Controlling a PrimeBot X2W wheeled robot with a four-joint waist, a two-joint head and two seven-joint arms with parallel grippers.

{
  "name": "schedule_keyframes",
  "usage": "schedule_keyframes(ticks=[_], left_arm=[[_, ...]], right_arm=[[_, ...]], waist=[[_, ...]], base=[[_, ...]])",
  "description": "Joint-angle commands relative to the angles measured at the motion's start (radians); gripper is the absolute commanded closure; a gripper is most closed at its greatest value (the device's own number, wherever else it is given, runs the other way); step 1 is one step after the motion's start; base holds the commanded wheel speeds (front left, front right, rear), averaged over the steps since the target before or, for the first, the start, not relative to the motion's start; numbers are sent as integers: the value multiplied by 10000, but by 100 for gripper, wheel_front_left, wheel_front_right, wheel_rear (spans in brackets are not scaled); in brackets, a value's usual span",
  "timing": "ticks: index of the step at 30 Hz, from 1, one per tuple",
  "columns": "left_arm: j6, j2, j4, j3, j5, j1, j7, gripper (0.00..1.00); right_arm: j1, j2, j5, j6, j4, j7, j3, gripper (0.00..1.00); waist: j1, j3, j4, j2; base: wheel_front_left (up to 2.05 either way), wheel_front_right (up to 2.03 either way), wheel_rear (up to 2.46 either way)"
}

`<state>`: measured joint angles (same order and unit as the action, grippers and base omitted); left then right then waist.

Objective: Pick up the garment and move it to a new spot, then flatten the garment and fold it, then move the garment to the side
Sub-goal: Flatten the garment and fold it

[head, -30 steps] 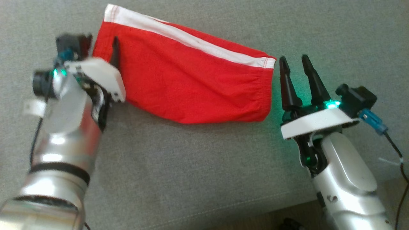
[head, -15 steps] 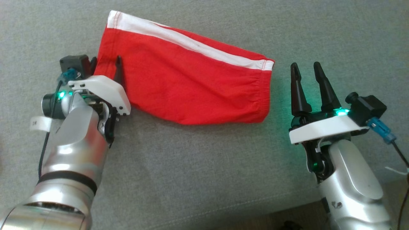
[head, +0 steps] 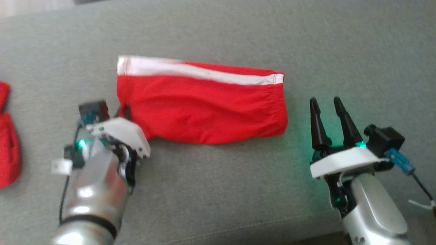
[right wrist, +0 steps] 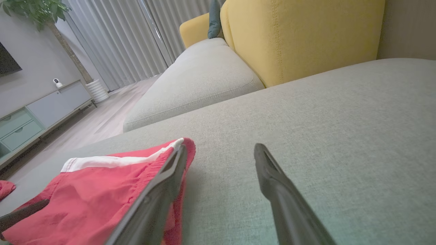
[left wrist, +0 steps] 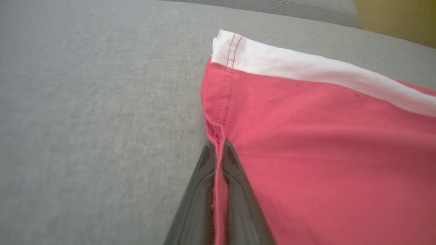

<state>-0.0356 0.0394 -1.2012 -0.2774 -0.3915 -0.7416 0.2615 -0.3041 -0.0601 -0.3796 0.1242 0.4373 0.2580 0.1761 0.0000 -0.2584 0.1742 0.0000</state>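
Red fabric with a white band along its far edge: the garment lies as a long, roughly rectangular shape running left to right on the grey seat cushion. We note shallow wrinkles across its middle, a puckered, gathered right end, and rows of stitching at the left hem. The left end effector is clenched on the garment's near-left corner; in the left wrist view we see a thin ridge of red cloth pinched between its two fingers. The right end effector is released, its fingers spread, just right of the garment's right end. A second red cloth lies at the far left, well apart.
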Motion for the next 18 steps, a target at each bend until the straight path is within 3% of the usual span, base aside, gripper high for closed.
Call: schedule_keyframes(ticks=[1,5,6,7,8,18], left_arm=[[-175,229,68,293,-103,643,-8,100],[-211,155,1078,386,-200,1426,-1,100],[-251,143,1353,403,-206,1606,-1,70],[-307,134,1634,393,-175,1770,0,7],[-378,127,1934,404,-153,1919,0,0],[-1018,111,4956,-369,-187,3521,2,0]], right_arm=[[76,99,116,65,-224,38,144,0],[282,99,220,65,-91,38,60,0],[308,99,241,65,-63,38,67,0],[330,99,252,65,-36,38,64,0],[341,99,240,65,-6,38,77,0],[-84,99,-400,65,836,38,565,0]], waist=[[0,444,-400,0],[0,664,-810,0],[0,684,-905,0],[0,693,-1002,0],[0,690,-1091,0],[0,417,-1880,0]], base=[[0,0,0],[0,0,0],[0,0,0],[0,0,0],[0,0,0],[0,0,0]])
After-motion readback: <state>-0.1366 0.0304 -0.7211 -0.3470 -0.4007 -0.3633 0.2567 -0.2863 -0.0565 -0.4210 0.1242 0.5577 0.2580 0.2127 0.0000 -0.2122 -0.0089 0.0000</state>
